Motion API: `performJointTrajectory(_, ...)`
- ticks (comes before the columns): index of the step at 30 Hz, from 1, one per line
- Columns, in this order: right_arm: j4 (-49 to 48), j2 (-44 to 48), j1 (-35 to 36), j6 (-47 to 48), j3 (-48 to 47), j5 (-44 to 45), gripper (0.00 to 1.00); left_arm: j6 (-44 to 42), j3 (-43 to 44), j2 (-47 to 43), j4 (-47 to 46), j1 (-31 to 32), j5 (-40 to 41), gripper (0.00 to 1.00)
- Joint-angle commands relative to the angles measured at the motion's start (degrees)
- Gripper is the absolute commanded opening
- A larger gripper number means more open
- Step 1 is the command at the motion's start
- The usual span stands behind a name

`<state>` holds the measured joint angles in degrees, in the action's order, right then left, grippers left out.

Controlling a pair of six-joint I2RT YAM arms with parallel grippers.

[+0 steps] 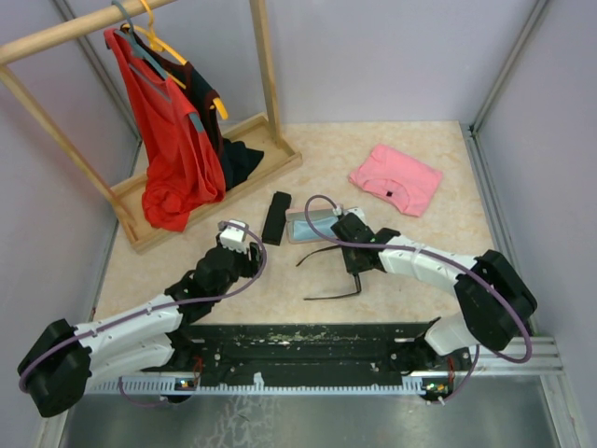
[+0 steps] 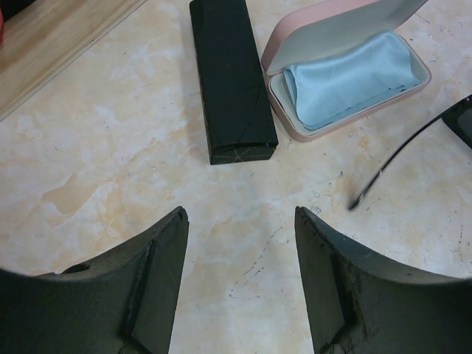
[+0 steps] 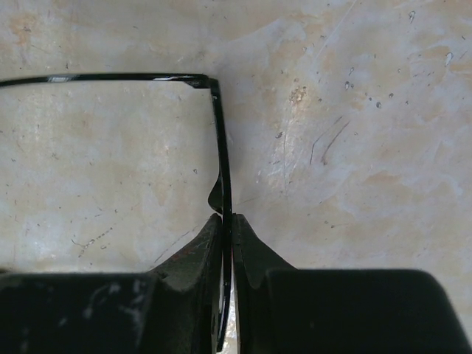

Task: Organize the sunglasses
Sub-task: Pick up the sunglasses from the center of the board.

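Observation:
The black-framed sunglasses lie unfolded in the middle of the table, temples spread. My right gripper is shut on their front frame; in the right wrist view the thin black frame runs up from between the pads. My left gripper is open and empty, low over the table, just short of the black oblong case. One temple tip shows in the left wrist view. The reddish-brown pair is out of view.
The open pink case with a blue cloth lies beside the black case. A wooden clothes rack with a red garment stands back left. A pink shirt lies back right.

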<state>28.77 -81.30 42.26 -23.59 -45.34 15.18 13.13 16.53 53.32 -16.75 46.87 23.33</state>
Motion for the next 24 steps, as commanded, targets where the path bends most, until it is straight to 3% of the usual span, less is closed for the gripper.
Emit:
performJointTrajectory(1,-1.7,-0.2,0.3,0.2,-0.4,0.7,0.07,-0.6,-0.4,0.1,-2.0,0.1,-0.4,0.65)
performJointTrajectory(5,-1.6,1.6,0.3,0.1,-0.4,1.7,0.00,-0.6,-0.4,0.0,-1.9,0.0,-0.4,0.65)
performJointTrajectory(11,-3.0,8.5,0.3,2.0,0.2,3.2,0.00,3.0,2.0,-1.2,2.0,0.0,0.3,0.66)
performJointTrajectory(17,-10.8,18.8,0.3,9.9,3.5,1.4,0.00,11.0,10.7,1.6,9.8,0.0,-1.5,0.69)
performJointTrajectory(24,-17.1,23.6,0.3,20.0,5.3,-1.1,0.00,12.0,20.7,8.5,15.4,0.1,-2.8,0.69)
